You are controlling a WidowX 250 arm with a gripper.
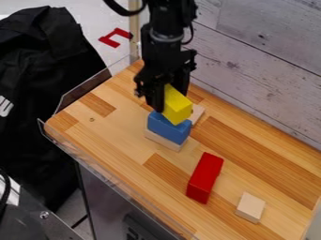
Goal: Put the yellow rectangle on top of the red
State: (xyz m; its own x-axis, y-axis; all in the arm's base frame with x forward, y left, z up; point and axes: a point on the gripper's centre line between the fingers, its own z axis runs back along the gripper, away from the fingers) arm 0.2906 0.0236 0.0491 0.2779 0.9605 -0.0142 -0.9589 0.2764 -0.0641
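White print (5,107) marks black fabric (44,61) beside the wooden worktop (116,129); toward its far corner, the gripper (168,97) clasps a yellow block (177,105) (red block (205,177) well apart).

One yellow block (177,105), one blue block (168,128), one red block (205,176), three pale wooden pieces (251,206) (two partly hidden)

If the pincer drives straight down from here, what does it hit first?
Likely the blue block, met by the yellow block in the pincer; they may already touch, as the gap is hard to judge.
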